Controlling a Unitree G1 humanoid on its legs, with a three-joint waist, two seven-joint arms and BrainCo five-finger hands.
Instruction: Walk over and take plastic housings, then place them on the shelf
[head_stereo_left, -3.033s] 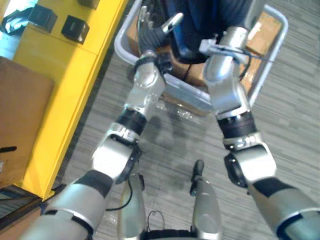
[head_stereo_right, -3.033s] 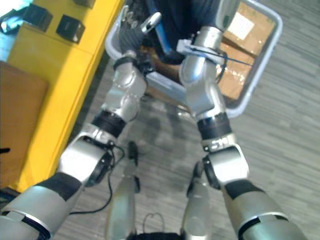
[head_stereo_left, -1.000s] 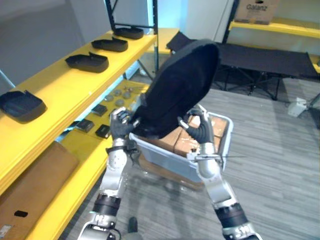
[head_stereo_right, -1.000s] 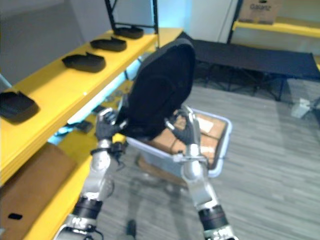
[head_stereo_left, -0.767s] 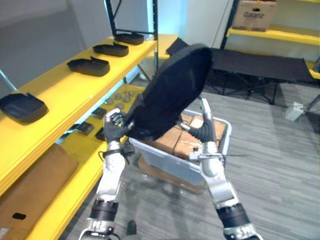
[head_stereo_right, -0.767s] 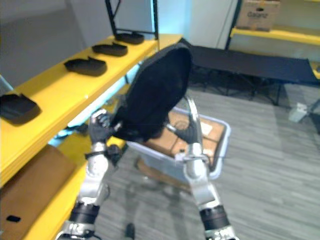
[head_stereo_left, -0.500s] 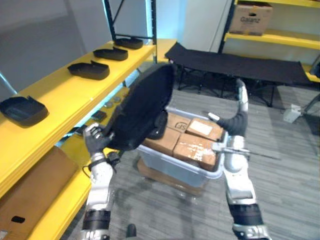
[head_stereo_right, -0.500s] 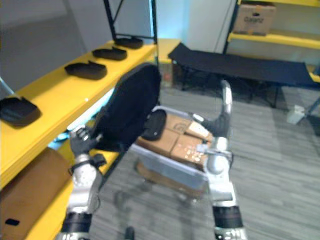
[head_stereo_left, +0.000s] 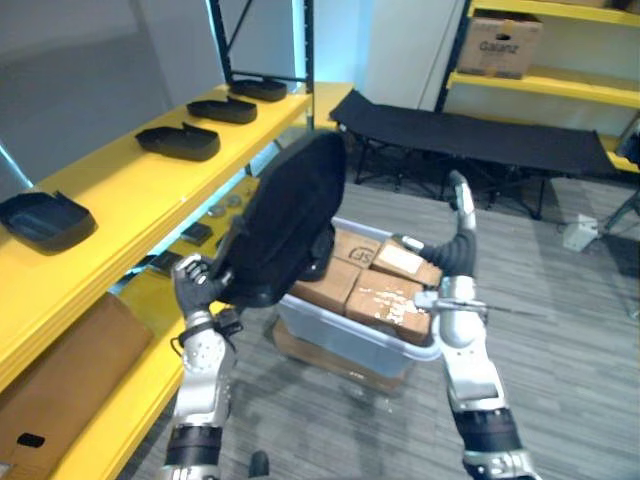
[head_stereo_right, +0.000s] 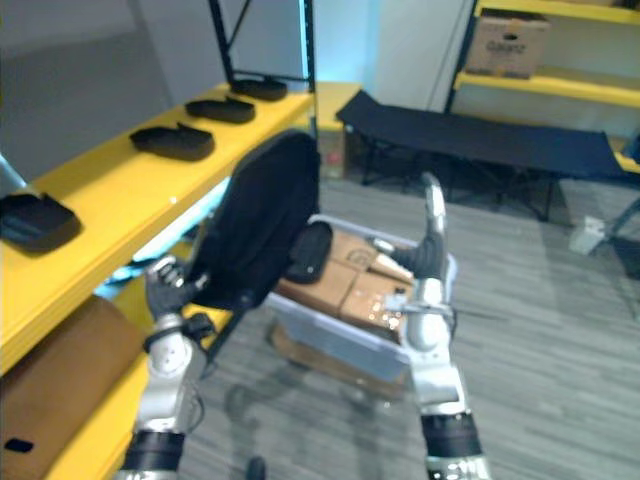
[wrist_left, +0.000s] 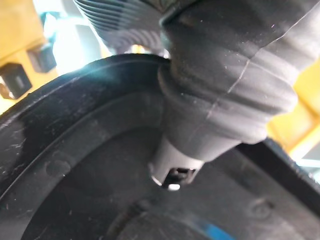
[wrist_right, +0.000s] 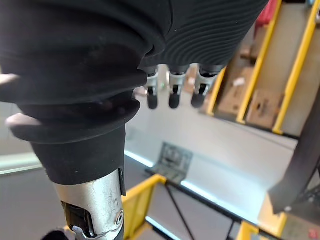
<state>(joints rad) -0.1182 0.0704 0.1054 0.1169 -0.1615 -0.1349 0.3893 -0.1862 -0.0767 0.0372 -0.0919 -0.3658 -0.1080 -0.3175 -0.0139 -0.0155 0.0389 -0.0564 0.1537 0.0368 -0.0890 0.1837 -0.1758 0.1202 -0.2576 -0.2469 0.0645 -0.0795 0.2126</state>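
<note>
Now your left hand (head_stereo_left: 200, 286) pinches the black housing (head_stereo_left: 287, 218) by its near lower edge, its long axis rising far-right above the bin (head_stereo_left: 348, 337); the yellow shelf (head_stereo_left: 120, 186) lies just left. Your right hand (head_stereo_left: 458, 238) stands apart, fingers straight, holding nothing.

Both arms are that silver-grey metal look, chunky rounded segments, and the left arm (head_stereo_left: 205, 365) and right arm (head_stereo_left: 462, 355) each have a black band (head_stereo_left: 484, 431) round the forearm. The left hand (head_stereo_left: 197, 287) and right hand (head_stereo_left: 456, 252) both wear a dark ribbed cover (wrist_right: 75, 75) over the back and wrist, kinda like a rubber bellows boot. The fingers (wrist_right: 173, 90) sticking out of it are silver with dark tips, and the thumb (wrist_right: 95, 202) is bare silver with a little round screw on its side
</note>
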